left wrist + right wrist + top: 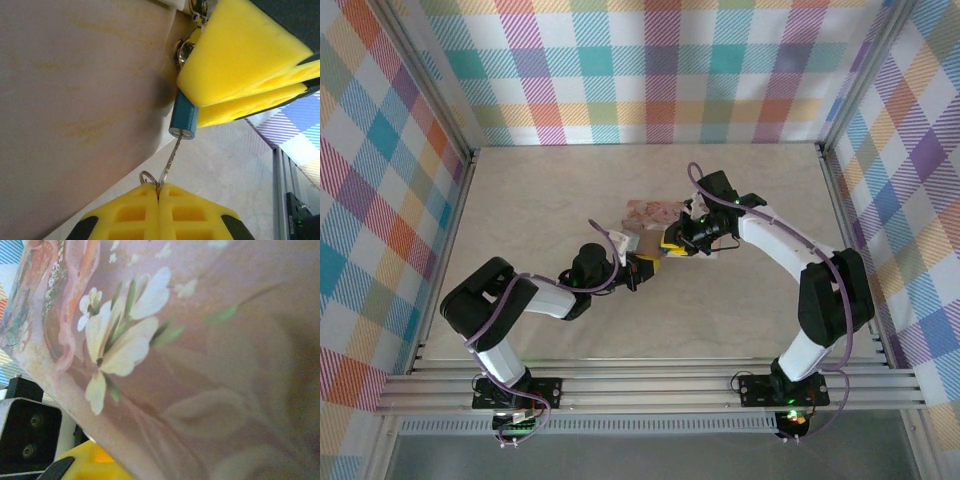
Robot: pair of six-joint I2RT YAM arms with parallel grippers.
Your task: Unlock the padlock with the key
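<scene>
Blue padlock (184, 116) sat pinched in the right gripper (215, 102); the left gripper (159, 192), clamped on the key (172, 157) meeting its base, likely needed a pure twist, no sideways bending.

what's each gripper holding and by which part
The left gripper pinches the key by its head; the right gripper clamps the padlock by its shackle end.

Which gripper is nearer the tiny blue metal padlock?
Right. The right gripper clamps the tiny blue padlock; the left gripper is apart from it, pinching the thin grey metal key that reaches its base.
</scene>
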